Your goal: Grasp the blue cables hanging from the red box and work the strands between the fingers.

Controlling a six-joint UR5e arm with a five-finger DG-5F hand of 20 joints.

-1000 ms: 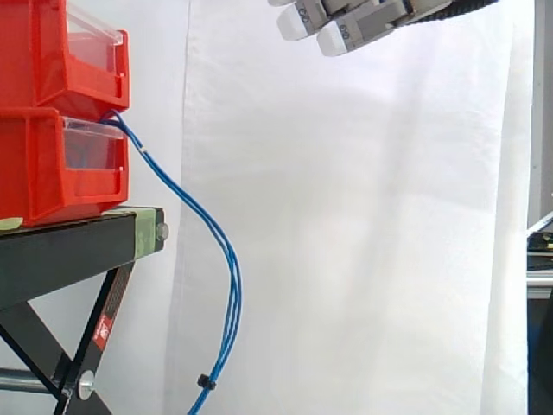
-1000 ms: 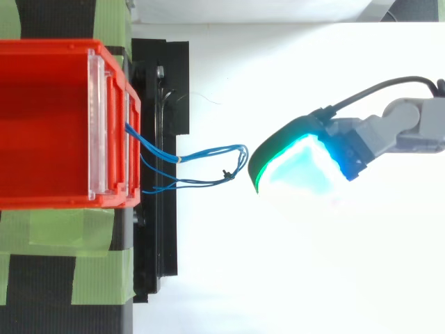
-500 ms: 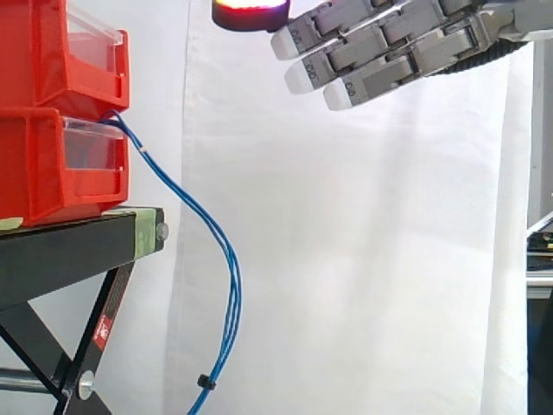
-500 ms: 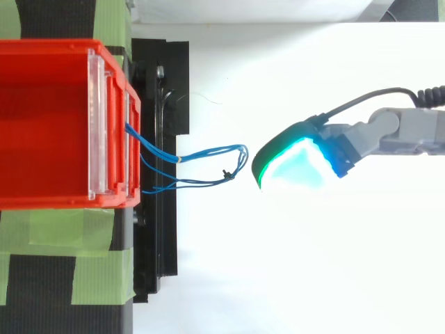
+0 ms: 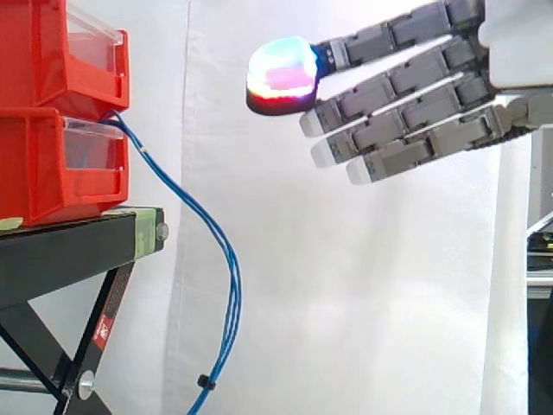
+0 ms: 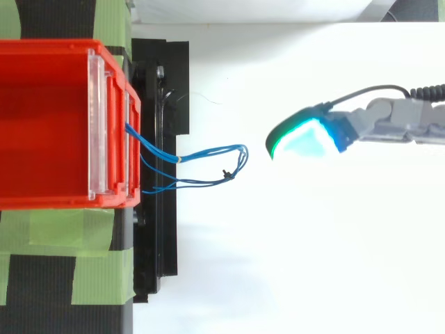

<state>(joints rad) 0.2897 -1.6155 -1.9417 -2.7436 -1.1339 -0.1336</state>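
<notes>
Blue cables (image 5: 232, 285) hang from the lower red box (image 5: 43, 169), past the black stand (image 5: 69, 246). Well apart, up right, the hand (image 5: 415, 91) reaches leftward, fingers straight and spread, holding nothing.

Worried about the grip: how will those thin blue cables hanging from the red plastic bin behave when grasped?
Probably floppy: the thin blue cables sag in a loose curve from the red plastic bin. Likely light, so they may swing away from the open hand. The strands may splay, joined by a small black tie lower down.
</notes>
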